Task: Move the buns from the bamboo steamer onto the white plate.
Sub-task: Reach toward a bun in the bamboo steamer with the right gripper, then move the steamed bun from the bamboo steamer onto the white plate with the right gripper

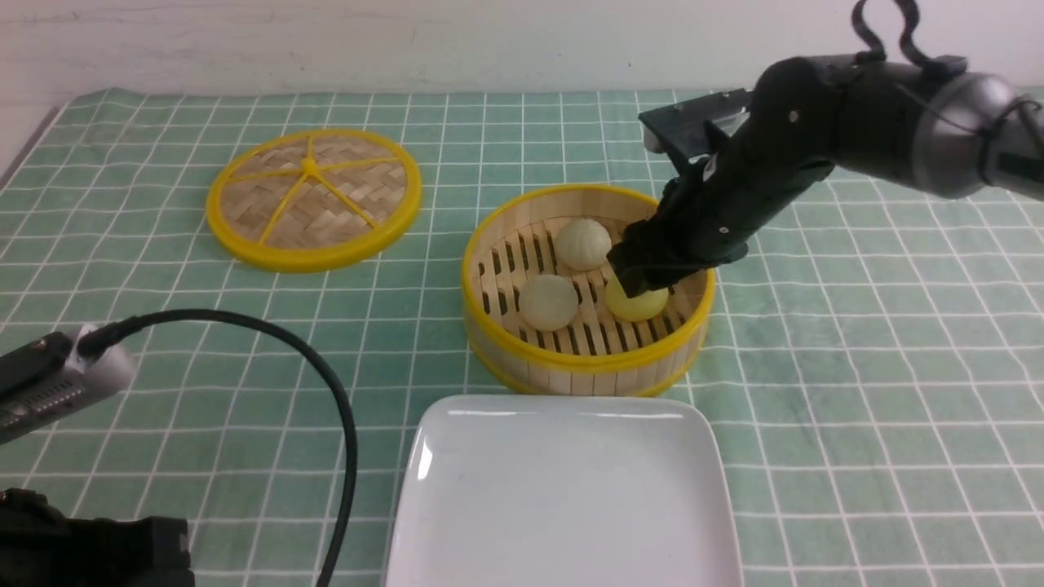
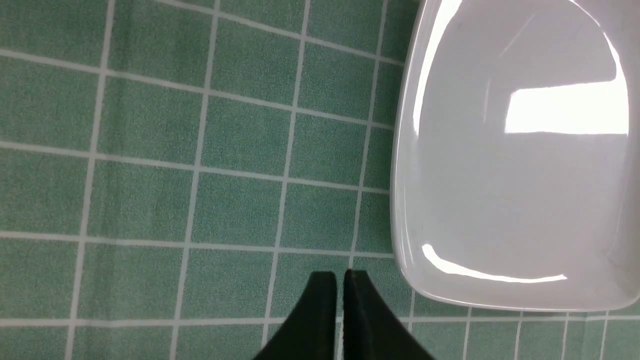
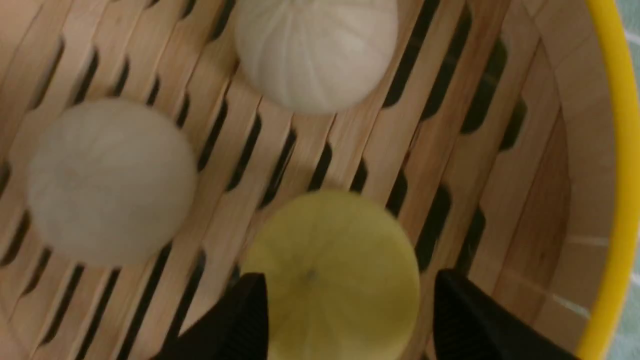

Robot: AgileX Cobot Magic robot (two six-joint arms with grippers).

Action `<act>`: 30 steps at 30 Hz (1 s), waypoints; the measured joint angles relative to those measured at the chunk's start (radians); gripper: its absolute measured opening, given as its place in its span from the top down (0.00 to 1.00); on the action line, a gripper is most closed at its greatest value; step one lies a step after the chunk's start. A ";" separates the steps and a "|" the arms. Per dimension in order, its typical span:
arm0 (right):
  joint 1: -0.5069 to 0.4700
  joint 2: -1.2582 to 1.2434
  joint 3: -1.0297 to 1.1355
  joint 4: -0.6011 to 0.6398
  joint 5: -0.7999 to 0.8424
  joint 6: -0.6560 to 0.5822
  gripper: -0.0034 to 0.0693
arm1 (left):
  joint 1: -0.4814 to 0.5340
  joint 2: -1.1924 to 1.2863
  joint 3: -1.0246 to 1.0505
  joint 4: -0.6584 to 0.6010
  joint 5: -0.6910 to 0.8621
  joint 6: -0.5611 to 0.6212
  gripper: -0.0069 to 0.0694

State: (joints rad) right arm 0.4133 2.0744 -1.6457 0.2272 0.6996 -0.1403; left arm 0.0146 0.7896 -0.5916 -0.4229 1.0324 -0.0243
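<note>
1. Right hand (image 3: 345, 320) gapes wide and holds nothing; its fingers straddle the yellow bun (image 3: 332, 272) in the bamboo steamer (image 1: 587, 371), mid-bench.
2. Left hand (image 2: 339, 274), nearly closed and empty, sits beside the white plate (image 1: 563, 489) at the bench's near edge, farther off.

You had a round pale wooden-slat steamer (image 1: 571, 363), matt and bare-grained, with smooth yellow rims. The large square white plate (image 1: 563, 489) was glossy and threw hard glare. The two off-white round buns (image 1: 548, 302) and the pale yellow round bun (image 1: 648, 308) looked matt and faintly pleated. The green checked tablecloth (image 1: 856, 367) showed a fine woven grain.
</note>
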 joint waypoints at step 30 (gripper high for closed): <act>0.318 -0.678 0.597 0.292 -0.111 -0.072 0.93 | 0.000 0.000 0.000 0.003 -0.013 0.000 0.80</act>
State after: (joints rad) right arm 0.7317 1.3965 -1.0482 0.5192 0.5890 -0.2123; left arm 0.0146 0.7896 -0.5916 -0.4195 1.0199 -0.0243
